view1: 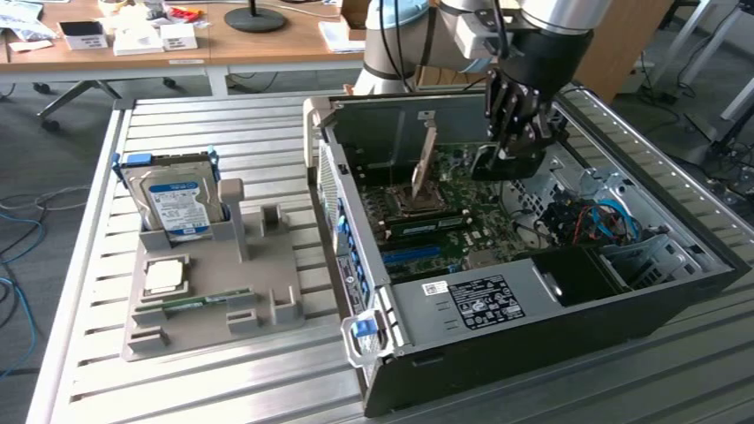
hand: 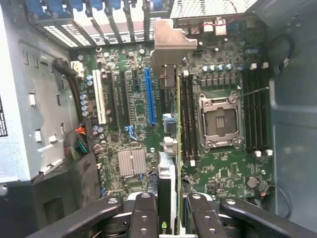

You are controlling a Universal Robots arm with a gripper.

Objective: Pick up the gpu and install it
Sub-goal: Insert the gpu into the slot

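Gripper (hand: pixel 168 210): narrow, clamped on the gpu (hand: pixel 171 148), held edge-on.
Gpu: just beside the blue slot (hand: pixel 149 96), on the side towards the CPU socket (hand: pixel 221 121).
Long axis: parallel to the blue slot, bracket (hand: pixel 171 42) at the far end.

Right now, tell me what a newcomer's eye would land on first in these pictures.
The open computer case on the slatted metal table stands out first, with the gripper down inside it. Close up, the gripper clamps the gpu edge-on over the green motherboard. At the exterior view's left, a hard drive stands upright in a grey holder.
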